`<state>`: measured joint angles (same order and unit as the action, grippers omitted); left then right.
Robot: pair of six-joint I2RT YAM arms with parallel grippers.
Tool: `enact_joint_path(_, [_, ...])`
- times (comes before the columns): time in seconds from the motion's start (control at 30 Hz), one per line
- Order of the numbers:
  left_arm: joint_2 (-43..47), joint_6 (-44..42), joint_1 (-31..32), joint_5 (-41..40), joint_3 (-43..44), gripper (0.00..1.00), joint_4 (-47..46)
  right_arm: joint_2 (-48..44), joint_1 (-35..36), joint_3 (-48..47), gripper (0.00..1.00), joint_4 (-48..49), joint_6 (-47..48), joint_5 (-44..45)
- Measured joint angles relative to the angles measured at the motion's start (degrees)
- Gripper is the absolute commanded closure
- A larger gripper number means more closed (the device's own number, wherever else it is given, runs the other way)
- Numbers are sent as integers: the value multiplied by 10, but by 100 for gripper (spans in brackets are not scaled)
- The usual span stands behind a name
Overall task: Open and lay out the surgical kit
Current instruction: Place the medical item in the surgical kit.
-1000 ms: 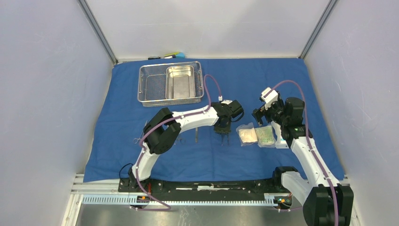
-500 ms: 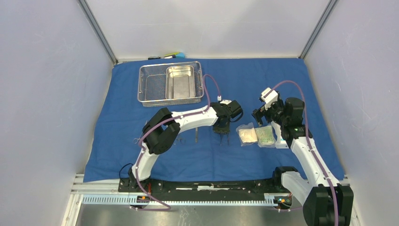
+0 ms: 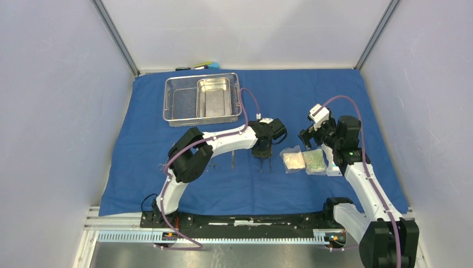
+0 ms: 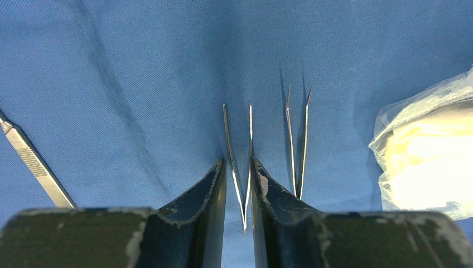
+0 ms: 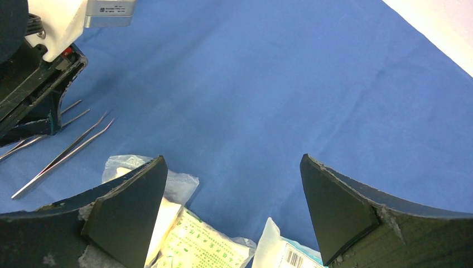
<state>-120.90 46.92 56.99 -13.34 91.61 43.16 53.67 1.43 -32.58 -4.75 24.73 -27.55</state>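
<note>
Between the left claw's (image 4: pixel 238 165) fingers, tweezers (image 4: pixel 249 134) are pointing straight ahead over the cloth (image 4: pixel 111 84). A second pair (image 4: pixel 292 139) is lying parallel, just right. The right claw (image 5: pixel 231 161) is hanging wide apart above the packets (image 5: pixel 195 243).

The left gripper (image 3: pixel 261 158) has moved a little toward its own left and slightly farther forward, and the elbow (image 3: pixel 189 160) behind it has followed. The tweezers (image 4: pixel 234 167) between its fingers seem to have moved along with it, but the shift is too small to be sure.
</note>
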Motion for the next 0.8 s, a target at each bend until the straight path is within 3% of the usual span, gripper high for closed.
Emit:
enact_joint_path(0.6, [1, 0, 0, 5, 0, 66, 0, 0, 0, 3, 3, 0, 0, -5])
enact_joint_path(0.7, [5, 0, 0, 9, -1, 57, 0, 0, 0, 4, 3, 0, 0, -5])
enact_joint_path(0.8, [13, -1, 0, 14, -2, 56, 0, 0, 0, 4, 3, 1, 0, -7])
